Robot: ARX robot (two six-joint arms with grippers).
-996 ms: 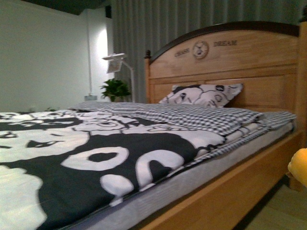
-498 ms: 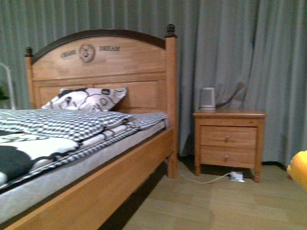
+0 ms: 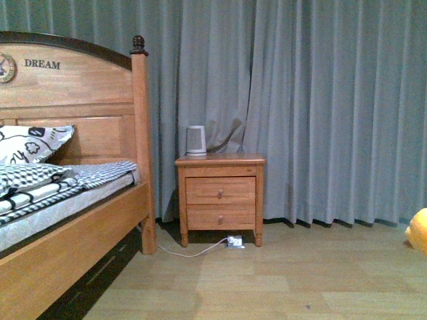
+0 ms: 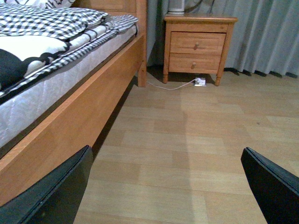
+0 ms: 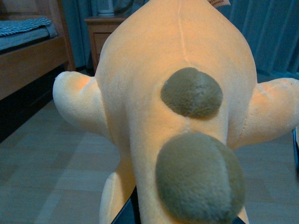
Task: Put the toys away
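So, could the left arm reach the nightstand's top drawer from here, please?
Probably not: nothing blocks it, but a stretch of bare floor lies between the left gripper and the top drawer.

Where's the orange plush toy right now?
The orange plush toy is at the front view's far right edge, well right of the nightstand; it fills the right wrist view.

The word "DREAM" stands carved on the wooden headboard (image 3: 73, 73).

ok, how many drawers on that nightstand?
2. Upper drawer and lower drawer, stacked in the front of the nightstand beside the bed, both shut. None seems hidden.
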